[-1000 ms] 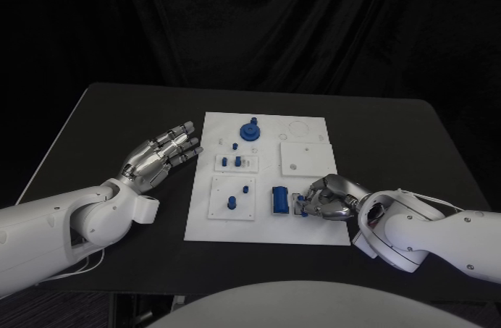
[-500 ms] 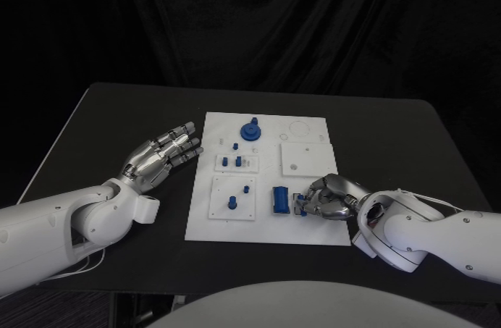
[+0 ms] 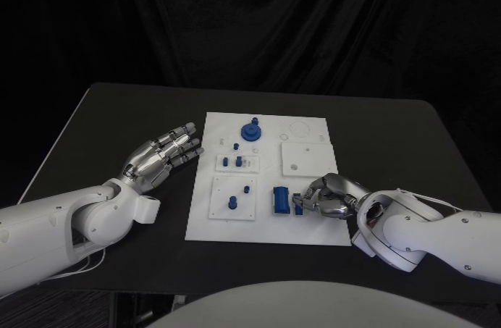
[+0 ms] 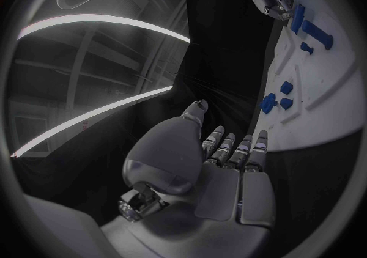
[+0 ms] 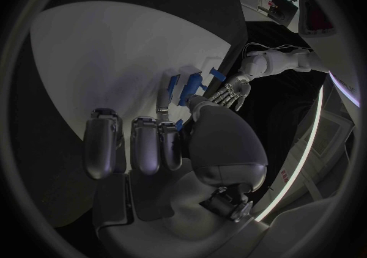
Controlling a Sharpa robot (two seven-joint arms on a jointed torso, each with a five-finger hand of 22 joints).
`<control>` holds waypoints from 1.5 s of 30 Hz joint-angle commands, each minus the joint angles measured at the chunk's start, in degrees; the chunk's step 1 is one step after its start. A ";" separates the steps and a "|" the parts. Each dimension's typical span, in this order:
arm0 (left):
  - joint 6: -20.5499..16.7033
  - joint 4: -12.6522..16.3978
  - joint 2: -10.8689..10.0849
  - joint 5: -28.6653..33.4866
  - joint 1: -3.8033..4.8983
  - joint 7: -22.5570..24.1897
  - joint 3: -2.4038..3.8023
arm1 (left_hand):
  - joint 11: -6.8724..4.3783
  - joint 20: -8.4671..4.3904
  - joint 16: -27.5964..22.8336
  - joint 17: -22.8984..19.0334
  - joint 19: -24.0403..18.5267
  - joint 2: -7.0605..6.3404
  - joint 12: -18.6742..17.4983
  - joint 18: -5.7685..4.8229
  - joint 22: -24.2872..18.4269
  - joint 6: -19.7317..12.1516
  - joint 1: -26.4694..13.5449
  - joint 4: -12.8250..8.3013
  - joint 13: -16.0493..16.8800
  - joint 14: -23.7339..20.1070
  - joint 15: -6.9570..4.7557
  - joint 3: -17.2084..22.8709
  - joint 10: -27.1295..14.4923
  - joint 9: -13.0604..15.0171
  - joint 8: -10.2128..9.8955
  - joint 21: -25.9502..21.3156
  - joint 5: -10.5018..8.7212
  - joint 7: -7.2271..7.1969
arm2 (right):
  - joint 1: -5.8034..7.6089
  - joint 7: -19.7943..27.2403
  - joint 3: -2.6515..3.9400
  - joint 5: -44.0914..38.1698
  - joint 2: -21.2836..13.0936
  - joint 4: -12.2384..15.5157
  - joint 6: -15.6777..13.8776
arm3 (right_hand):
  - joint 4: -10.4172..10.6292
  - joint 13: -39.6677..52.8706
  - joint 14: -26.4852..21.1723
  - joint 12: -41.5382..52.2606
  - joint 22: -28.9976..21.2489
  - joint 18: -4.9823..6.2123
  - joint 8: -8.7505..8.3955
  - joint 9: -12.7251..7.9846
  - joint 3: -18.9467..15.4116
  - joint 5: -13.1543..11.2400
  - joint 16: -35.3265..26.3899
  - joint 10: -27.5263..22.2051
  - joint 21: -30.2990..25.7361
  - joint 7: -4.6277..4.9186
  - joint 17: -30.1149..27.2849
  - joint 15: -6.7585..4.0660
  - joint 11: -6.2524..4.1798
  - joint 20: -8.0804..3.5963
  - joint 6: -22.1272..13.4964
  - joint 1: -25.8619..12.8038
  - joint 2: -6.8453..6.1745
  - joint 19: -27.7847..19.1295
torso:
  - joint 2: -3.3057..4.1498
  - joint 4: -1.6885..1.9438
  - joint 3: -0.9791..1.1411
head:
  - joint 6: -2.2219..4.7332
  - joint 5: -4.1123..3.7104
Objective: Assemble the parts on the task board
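Head view: my right hand is curled low over the task board on the worktop, fingers bunched at a small blue part beside the blue block, seemingly to seat it. Whether they truly pinch it, I cannot tell. My left hand waits off the board's edge, fingers wide and empty, keeping clear.

Left wrist view: my spread fingers face the board.

Right wrist view: my fingers curl toward blue pieces.
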 commanded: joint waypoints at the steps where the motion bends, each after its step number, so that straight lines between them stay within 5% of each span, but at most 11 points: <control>1: 0.83 0.06 0.10 0.12 -0.11 0.27 0.05 | -0.17 0.05 0.27 0.05 0.37 0.22 0.06 -1.08 -0.05 -0.07 -0.53 -0.08 0.06 -0.35 0.25 0.28 0.02 0.08 0.30 0.21 0.20 0.37 | -0.14 -0.18 0.00 -0.67 0.00 -0.01 -1.39 | 0.05 15.05 3.70 0.16 11.37 -0.78 -0.53 0.35 -0.87 -1.88 -0.21 5.97 -0.29 0.22 1.49 0.48 0.51 0.34 0.10 -1.47 0.17 2.17 | 0.00 -0.04 0.00 | -0.01 0.07; 19: 0.06 1.05 -0.62 0.12 -0.24 1.72 0.05 | -0.42 0.04 0.47 0.09 0.44 0.12 0.26 -1.07 -0.02 0.46 -0.48 -0.28 0.09 -0.29 0.30 0.64 0.09 0.15 0.41 0.25 0.33 0.85 | -0.13 8.46 -0.01 0.20 -3.26 1.08 -9.39 | 0.18 15.05 3.21 0.16 10.77 -0.33 -0.65 1.68 -2.07 -2.13 -1.27 5.97 -2.11 -0.04 -0.83 0.38 0.34 0.30 0.97 -2.95 1.24 1.50 | 0.00 -0.04 0.03 | -0.01 0.32; 26: -2.62 4.08 -2.07 0.11 -0.20 4.60 0.07 | 0.03 -0.09 0.65 0.08 -0.50 -0.35 1.39 -0.76 -1.27 2.67 -0.42 -0.70 0.24 -0.39 0.07 1.75 0.90 0.40 0.88 -0.22 1.88 1.99 | 1.21 26.02 0.07 13.14 -5.33 1.07 -15.80 | -0.07 0.32 -4.12 -8.61 3.72 3.49 -3.23 1.85 -4.19 2.37 -14.32 -7.11 -22.31 0.86 -22.16 1.60 1.59 1.36 0.61 -7.57 4.22 -7.47 | -0.04 -0.09 0.02 | -0.01 0.10; 29: -4.83 5.42 -2.62 0.10 -0.11 6.29 0.07 | 0.65 -2.14 -1.96 -0.38 -3.49 -0.93 1.81 2.79 -4.58 4.33 -0.78 -0.62 0.26 -2.07 -5.20 2.65 1.22 0.47 1.08 -1.68 2.77 3.41 | 2.45 37.23 0.08 24.22 -4.86 -0.27 -15.51 | 0.28 -21.63 -15.66 -26.13 -7.02 6.74 -6.01 0.04 -4.66 3.51 -33.33 -27.57 -47.06 2.36 -44.26 3.49 3.23 3.36 1.04 -4.76 5.49 -18.96 | -0.21 -0.16 0.06 | -0.01 0.07; 31: -5.83 5.80 -2.69 0.10 0.04 7.01 0.08 | 0.17 -2.93 -3.09 -0.58 -4.57 -1.21 1.89 3.69 -6.13 4.80 -1.08 -0.38 0.26 -2.49 -6.60 2.63 1.23 0.49 1.10 -2.11 3.16 3.09 | 2.92 43.20 0.09 30.63 -4.35 -1.25 -13.78 | 0.42 -28.45 -18.52 -33.29 -10.06 6.64 -7.16 -0.76 -4.80 4.20 -37.96 -33.90 -51.44 3.15 -46.33 4.87 4.79 4.38 0.71 -3.83 5.82 -21.54 | -0.32 -0.13 0.07 | -0.01 0.08; 33: -6.79 6.06 -2.57 0.09 0.28 7.74 0.08 | -0.24 -3.56 -4.01 -0.75 -4.94 -1.37 1.82 4.03 -6.72 4.97 -1.47 0.05 0.24 -2.72 -7.47 2.38 1.13 0.47 1.07 -2.22 3.17 2.82 | 3.29 49.19 0.09 37.43 -3.49 -2.69 -10.43 | 0.17 -37.06 -31.42 -46.25 -18.30 4.74 -11.48 -4.07 -5.54 5.40 -50.06 -44.58 -63.20 7.85 -52.78 10.97 10.15 8.53 -3.13 -3.05 6.93 -31.84 | -0.49 -0.12 0.10 | -0.01 0.13; 35: -7.51 6.29 -2.49 0.09 0.46 8.35 0.08 | -1.79 -5.65 -5.99 -1.13 -5.54 -1.64 0.89 4.17 -7.86 4.77 -2.67 2.41 0.09 -2.99 -9.55 0.94 0.29 0.38 0.81 -2.40 3.18 1.54 | 3.50 53.00 0.08 42.71 -2.48 -4.20 -6.47 | 0.17 -41.42 -38.21 -51.61 -22.40 3.72 -13.79 -6.00 -6.59 5.59 -55.61 -48.71 -68.31 9.50 -56.38 13.81 12.15 10.60 -5.32 -2.53 6.62 -36.35 | -0.78 -0.13 0.15 | -0.01 0.17; 36: -7.90 6.41 -2.44 0.09 0.53 8.68 0.08 | -2.17 -5.96 -6.26 -1.19 -5.59 -1.68 0.70 4.20 -7.99 4.57 -2.82 3.23 0.06 -2.99 -9.89 0.43 0.13 0.34 0.70 -2.42 3.17 1.19 | 3.57 54.39 0.08 45.31 -1.86 -5.08 -4.02 | 0.12 -46.85 -48.81 -59.34 -27.41 0.80 -18.85 -9.08 -8.27 4.77 -62.19 -57.75 -75.81 8.59 -60.24 19.39 17.83 13.29 -10.57 -2.83 6.25 -47.96 | -0.95 -0.14 0.18 | -0.01 0.14; 40: -8.58 6.35 -2.00 0.09 0.66 9.68 0.08 | -3.94 -6.13 -6.78 -1.31 -5.71 -1.74 -0.51 4.49 -8.31 2.68 -3.68 6.41 -0.10 -2.99 -10.47 -1.47 -0.60 0.10 0.24 -2.47 3.03 -0.61 | 3.70 56.80 0.06 51.57 0.01 -7.74 3.00 | 0.15 -54.73 -57.70 -64.87 -48.94 0.91 -24.28 -13.96 -11.85 1.34 -66.37 -64.26 -76.89 8.90 -65.02 20.12 16.06 16.13 -13.32 -1.77 6.94 -69.37 | -1.85 -0.29 0.39 | -0.01 -0.50; 41: -8.60 6.00 -1.55 0.08 0.68 10.11 0.08 | -4.97 -5.25 -6.77 -1.31 -5.73 -1.67 -1.25 4.72 -8.38 1.06 -3.33 8.57 -0.19 -2.98 -9.71 -2.68 -1.02 -0.06 0.04 -2.46 2.59 -1.85 | 3.73 57.46 0.06 53.34 0.73 -8.81 5.34 | 0.11 -58.87 -67.56 -68.03 -61.06 0.33 -27.55 -17.31 -13.72 0.01 -71.36 -69.67 -77.76 7.91 -68.62 19.08 15.29 15.91 -17.90 -1.02 7.38 -77.89 | -2.32 -0.59 0.54 | -0.01 -0.66; 45: -8.71 4.45 0.29 0.07 0.70 10.99 0.07 | -4.70 -3.99 -6.49 -1.23 -6.02 -1.36 -1.96 4.40 -9.38 -0.71 -1.61 13.41 -0.30 -2.97 -8.03 -5.06 -1.65 -0.22 -0.12 -2.70 0.37 -3.60 | 3.73 58.96 0.06 55.73 1.73 -10.70 8.52 | 0.16 -64.51 -77.28 -72.12 -64.23 0.02 -31.35 -21.66 -17.18 -1.13 -75.57 -77.27 -78.02 3.91 -71.76 17.05 12.57 16.24 -24.52 -0.77 8.66 -79.64 | -3.34 -1.06 0.89 | -0.01 -0.56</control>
